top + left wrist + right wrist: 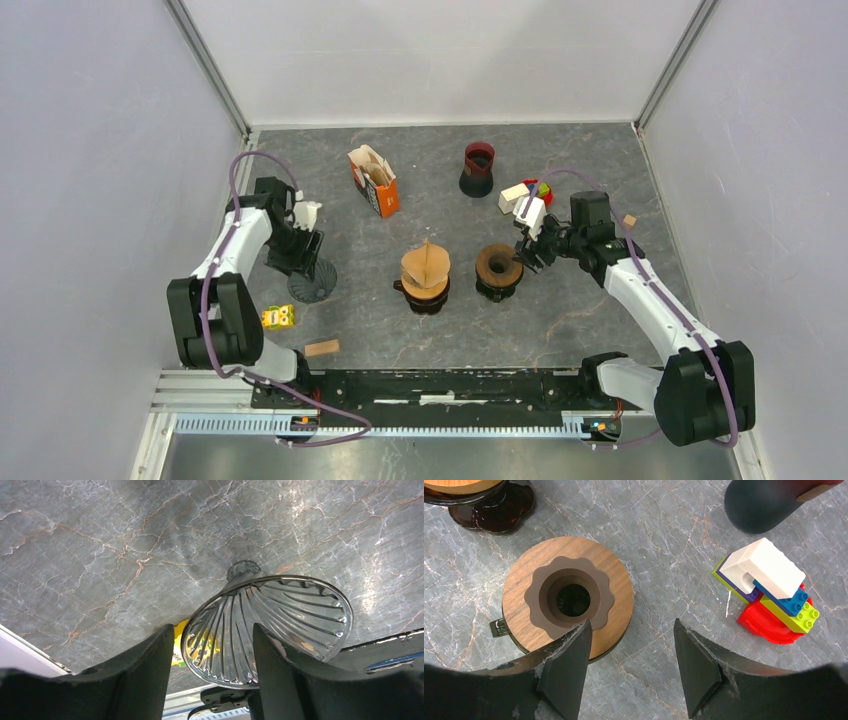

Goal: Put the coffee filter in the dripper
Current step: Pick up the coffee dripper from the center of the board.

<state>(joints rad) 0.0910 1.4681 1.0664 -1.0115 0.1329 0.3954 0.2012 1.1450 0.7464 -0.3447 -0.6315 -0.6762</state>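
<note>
My left tool is straddling the rim of a clear, ribbed glass dripper, with one finger outside the cone and the other across its mouth. It is not gripping yet. My right tool is hanging wide and empty over the veined grey worktop, just beside a round wooden dripper with a scalloped brown insert. The filter, a folded tan paper cone, is sitting in the dark middle dripper.

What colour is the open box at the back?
Orange with white, the box; clearest in the top view.
</note>
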